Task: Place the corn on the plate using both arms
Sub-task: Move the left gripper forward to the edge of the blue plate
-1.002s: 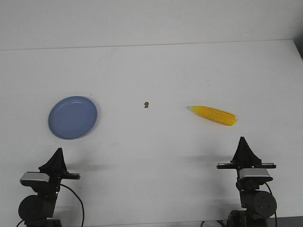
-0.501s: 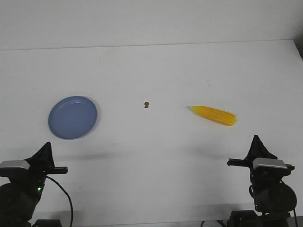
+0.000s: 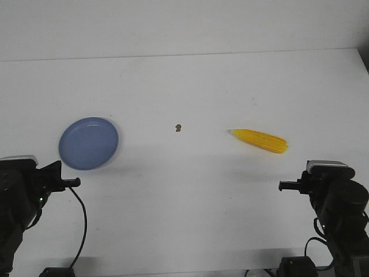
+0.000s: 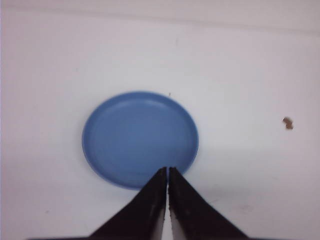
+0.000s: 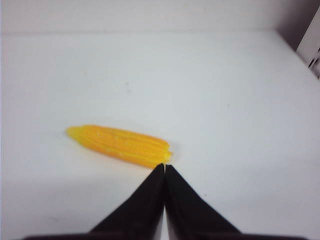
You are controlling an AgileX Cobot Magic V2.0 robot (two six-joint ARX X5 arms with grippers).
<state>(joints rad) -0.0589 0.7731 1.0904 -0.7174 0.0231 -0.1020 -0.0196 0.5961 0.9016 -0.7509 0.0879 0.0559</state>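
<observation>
The yellow-orange corn (image 3: 259,140) lies on the white table, right of centre, with its tapered tip pointing left. The empty periwinkle-blue plate (image 3: 89,143) sits at the left. My left gripper (image 3: 56,168) is at the near left, just in front of the plate. In the left wrist view its jaws (image 4: 167,170) are shut and empty, pointing at the plate's near rim (image 4: 140,137). My right gripper (image 3: 304,178) is at the near right, in front of the corn. In the right wrist view it (image 5: 164,166) is shut and empty, with its tips by the blunt end of the corn (image 5: 117,145).
A tiny brown speck (image 3: 179,127) lies on the table between plate and corn; it also shows in the left wrist view (image 4: 287,122). The table's back edge meets a white wall. A dark object stands past the far right corner (image 5: 312,45).
Both arms have risen and swung outward toward the table's near corners. The grippers have tipped from pointing up to pointing forward at the plate and the corn. Both stay shut.
</observation>
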